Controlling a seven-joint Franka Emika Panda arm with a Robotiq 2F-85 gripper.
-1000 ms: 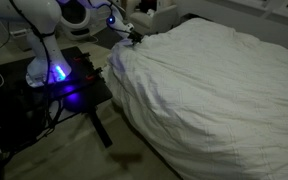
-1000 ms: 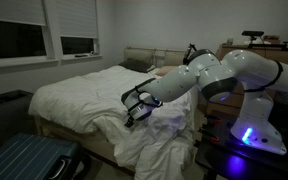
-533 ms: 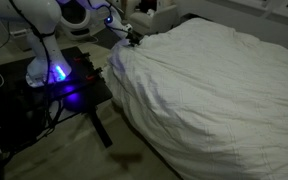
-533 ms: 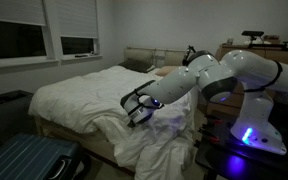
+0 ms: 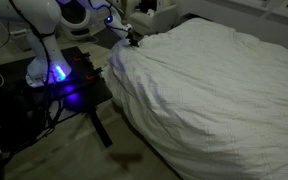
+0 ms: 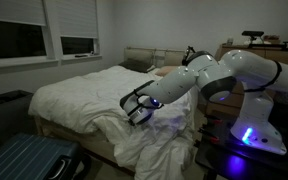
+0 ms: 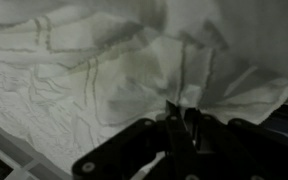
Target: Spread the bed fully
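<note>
The bed (image 5: 214,95) is very large, covered by a white wrinkled duvet (image 6: 79,92) that is bunched and folded over at the edge nearest the robot. My gripper (image 5: 134,39) sits at that bunched corner, low against the folds (image 6: 136,113). In the wrist view the dark fingers (image 7: 173,113) stand close together with a ridge of the duvet (image 7: 84,70) pinched between them, so my gripper (image 7: 180,112) is shut on the cloth.
The robot stands on a small black table (image 6: 239,150) with blue light (image 5: 69,88), close beside the bed. A blue ribbed suitcase (image 6: 29,160) lies on the floor at the bed's foot. Windows (image 6: 79,45) and a headboard (image 6: 139,58) lie behind.
The jaws have closed from wide apart onto a fold of the duvet. The arm has hardly moved.
</note>
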